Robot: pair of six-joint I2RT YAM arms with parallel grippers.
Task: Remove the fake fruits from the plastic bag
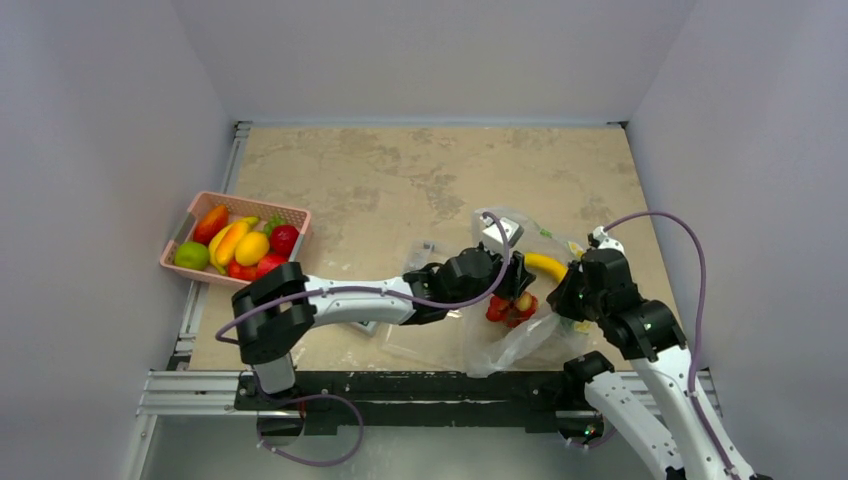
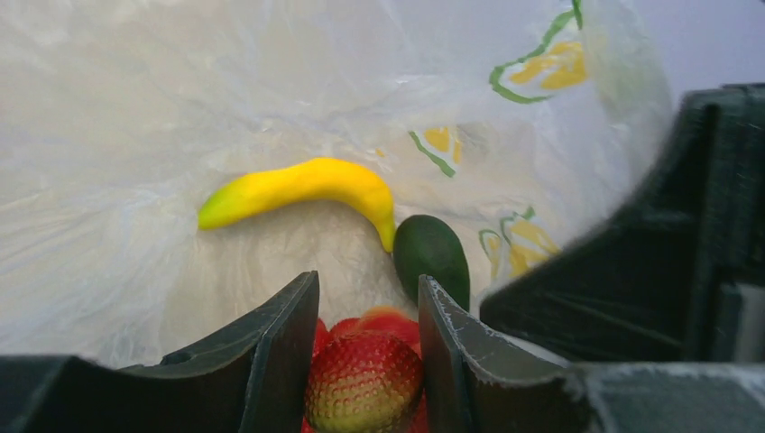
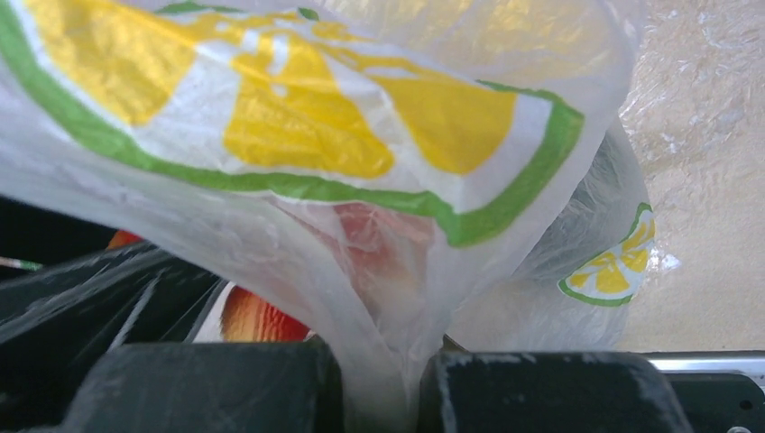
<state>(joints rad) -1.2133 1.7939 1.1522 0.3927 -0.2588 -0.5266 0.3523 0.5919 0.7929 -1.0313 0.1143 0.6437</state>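
Pink plastic basket of fake fruit sits well to the left of the crinkly see-through plastic bag, whose yellow-green lemon-slice print is its only marking; no lettering can be read. From that side the left gripper reaches inside the bag, jaws narrowed onto a red, dimpled strawberry-shaped plastic fruit. Deeper in the bag, straight ahead of those fingers, lies a glossy yellow curved plastic banana, its long axis crosswise to the reach, one end just beside a dark green oval piece. At the bag's right side the right gripper is clamped on a fold of film, apparently holding the mouth up. The left arm looks better placed for the banana.
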